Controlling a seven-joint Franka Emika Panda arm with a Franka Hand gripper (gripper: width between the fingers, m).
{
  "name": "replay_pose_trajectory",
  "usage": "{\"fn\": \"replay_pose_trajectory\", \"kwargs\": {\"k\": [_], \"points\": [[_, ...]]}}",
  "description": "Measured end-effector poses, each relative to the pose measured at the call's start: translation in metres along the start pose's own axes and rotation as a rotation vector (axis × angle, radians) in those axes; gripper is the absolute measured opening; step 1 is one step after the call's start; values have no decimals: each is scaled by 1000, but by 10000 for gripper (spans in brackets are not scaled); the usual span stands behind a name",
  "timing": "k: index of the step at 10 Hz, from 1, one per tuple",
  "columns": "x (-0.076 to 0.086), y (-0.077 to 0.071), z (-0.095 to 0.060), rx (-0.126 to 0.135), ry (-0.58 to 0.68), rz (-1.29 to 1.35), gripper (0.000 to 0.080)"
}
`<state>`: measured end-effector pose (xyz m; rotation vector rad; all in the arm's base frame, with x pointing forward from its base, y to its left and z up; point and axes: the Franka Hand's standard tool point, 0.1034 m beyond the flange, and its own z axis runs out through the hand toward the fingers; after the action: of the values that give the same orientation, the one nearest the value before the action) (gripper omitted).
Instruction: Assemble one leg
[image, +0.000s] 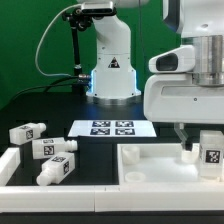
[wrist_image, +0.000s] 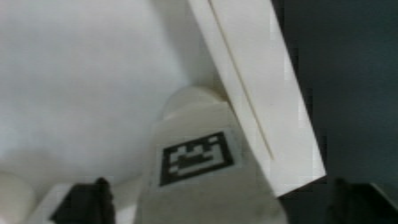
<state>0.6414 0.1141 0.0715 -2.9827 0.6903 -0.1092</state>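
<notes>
White panel (image: 150, 170) at the desk's front edge. Leg (image: 211, 150): stubby white block, 1 tag visible, between the gripper (image: 197, 146) fingers, not yet clamped.

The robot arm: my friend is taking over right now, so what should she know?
Gripper: down over the big white panel at the exterior view's right, fingers either side of one leg. It does not grip the leg yet.

Other legs: three lie loose on the table at the exterior view's left.

The marker board lies in the middle.

Done: one leg brought to the panel.
Left: seating it; I cannot see if that is finished.
</notes>
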Motion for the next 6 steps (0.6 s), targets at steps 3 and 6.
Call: {"fn": "replay_pose_trajectory", "kwargs": {"k": [3, 6], "points": [[-2, 0, 1, -6, -8, 227, 285], [1, 2, 2, -10, -23, 616, 285]]}}
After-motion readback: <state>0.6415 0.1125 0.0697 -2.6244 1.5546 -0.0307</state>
